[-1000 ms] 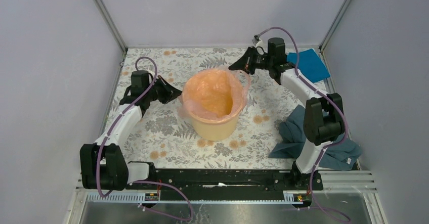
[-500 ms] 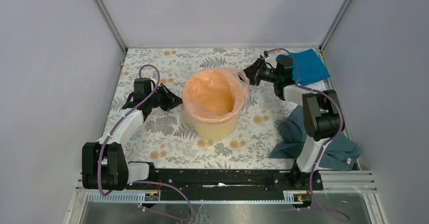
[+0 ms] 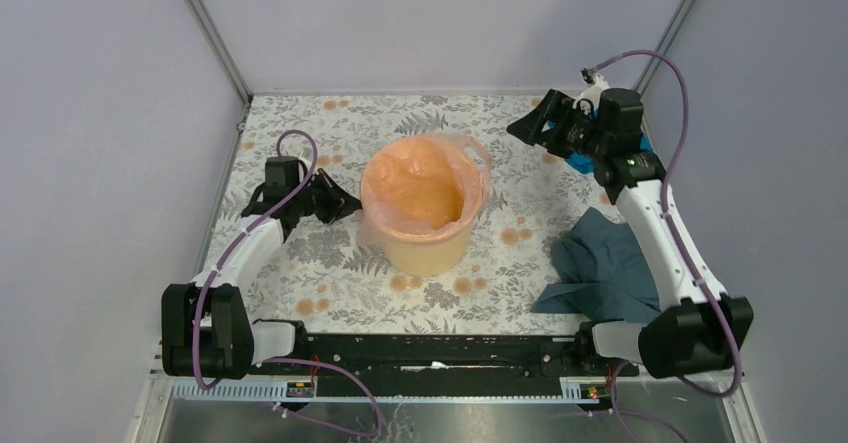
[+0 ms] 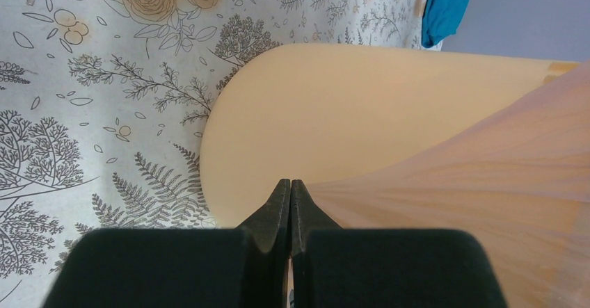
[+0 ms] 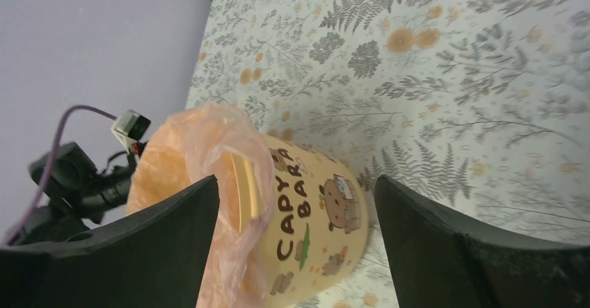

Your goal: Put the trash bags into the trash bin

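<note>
Trash bag (image 3: 420, 178) sits inside the trash bin (image 3: 430, 248) at mid-counter (image 3: 300, 263). Its edge is folded over the rim, with loose film hanging down the left side. Left fingers (image 4: 290, 197) are clenched on that loose film, just beside the bin wall. Right fingers (image 5: 452, 245) are released, spread wide, grasping nothing, well apart from the bin. Recommended: draw the pinched film down evenly, without tipping the bin or tearing the plastic.

Hidden and cropped
Behind right gripper (image 3: 528, 123), blue cloth (image 3: 580, 161) mostly hidden; bin (image 5: 320, 238) base cut off between its jaws; bag (image 4: 487, 204) runs off-frame right of left gripper (image 4: 289, 186).
</note>
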Motion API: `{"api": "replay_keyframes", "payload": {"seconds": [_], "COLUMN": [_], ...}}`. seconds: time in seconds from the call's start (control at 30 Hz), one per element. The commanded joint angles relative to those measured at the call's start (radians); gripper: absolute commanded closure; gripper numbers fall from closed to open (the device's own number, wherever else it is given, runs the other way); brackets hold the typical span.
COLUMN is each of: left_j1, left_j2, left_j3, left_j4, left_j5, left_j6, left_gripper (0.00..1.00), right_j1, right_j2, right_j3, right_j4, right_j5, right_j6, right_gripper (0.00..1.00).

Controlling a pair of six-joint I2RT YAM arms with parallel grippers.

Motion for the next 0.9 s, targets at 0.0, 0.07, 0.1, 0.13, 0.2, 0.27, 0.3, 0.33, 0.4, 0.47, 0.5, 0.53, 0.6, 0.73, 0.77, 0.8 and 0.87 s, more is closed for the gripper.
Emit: {"api": "replay_keyframes", "payload": {"seconds": [0.0, 0.07, 0.1, 0.13, 0.2, 0.27, 0.3, 0.33, 0.4, 0.47, 0.5, 0.53, 0.6, 0.73, 0.77, 0.8, 0.87], "left_j1": [0.005, 0.005, 0.004, 0.005, 0.005, 0.005, 0.005, 0.005, 0.004, 0.004, 0.005, 0.005, 0.005, 0.005, 0.005, 0.005, 0.005], "left_j2": [-0.019, -0.020, -0.023, -0.027, -0.040, -0.050, -0.053, -0.055, -0.058, -0.054, -0.051, -0.047, -0.039, -0.060, -0.079, -0.106, -0.160], "left_j3": [0.017, 0.017, 0.017, 0.016, 0.019, 0.027, 0.032, 0.036, 0.043, 0.054, 0.059, 0.061, 0.069, 0.108, 0.119, 0.124, 0.140], "left_j4": [-0.026, -0.027, -0.026, -0.028, -0.034, -0.049, -0.057, -0.063, -0.070, -0.079, -0.081, -0.079, -0.078, -0.145, -0.166, -0.186, -0.244], "left_j5": [0.008, 0.017, 0.018, 0.020, 0.020, 0.020, 0.020, 0.020, 0.020, 0.017, 0.019, 0.023, 0.039, 0.003, -0.020, -0.053, -0.118], "left_j6": [0.040, 0.036, 0.033, 0.030, 0.031, 0.038, 0.045, 0.050, 0.063, 0.073, 0.074, 0.075, 0.078, 0.109, 0.115, 0.118, 0.137], "left_gripper": [1.00, 1.00, 1.00, 1.00, 1.00, 1.00, 1.00, 1.00, 1.00, 1.00, 1.00, 1.00, 0.97, 0.69, 0.62, 0.52, 0.31], "right_j1": [0.030, 0.046, 0.052, 0.053, 0.053, 0.053, 0.053, 0.053, 0.053, 0.053, 0.053, 0.052, 0.053, 0.053, 0.053, 0.053, 0.053], "right_j2": [-0.060, -0.022, 0.000, 0.016, 0.031, 0.039, 0.044, 0.053, 0.081, 0.102, 0.106, 0.109, 0.118, 0.125, 0.129, 0.135, 0.144], "right_j3": [-0.007, -0.029, -0.033, -0.044, -0.080, -0.099, -0.111, -0.124, -0.135, -0.142, -0.157, -0.171, -0.201, -0.237, -0.241, -0.245, -0.256], "right_j4": [-0.105, -0.050, -0.031, 0.002, 0.067, 0.093, 0.114, 0.141, 0.180, 0.196, 0.239, 0.273, 0.363, 0.480, 0.496, 0.511, 0.534], "right_j5": [-0.009, -0.162, -0.215, -0.257, -0.267, -0.248, -0.247, -0.255, -0.292, -0.318, -0.323, -0.326, -0.355, -0.387, -0.388, -0.394, -0.401], "right_j6": [-0.192, -0.153, -0.134, -0.105, -0.043, -0.019, -0.006, 0.011, 0.041, 0.054, 0.070, 0.091, 0.159, 0.249, 0.263, 0.275, 0.292], "right_gripper": [0.11, 0.15, 0.17, 0.19, 0.29, 0.36, 0.36, 0.35, 0.35, 0.34, 0.34, 0.33, 0.33, 0.26, 0.26, 0.27, 0.33]}}
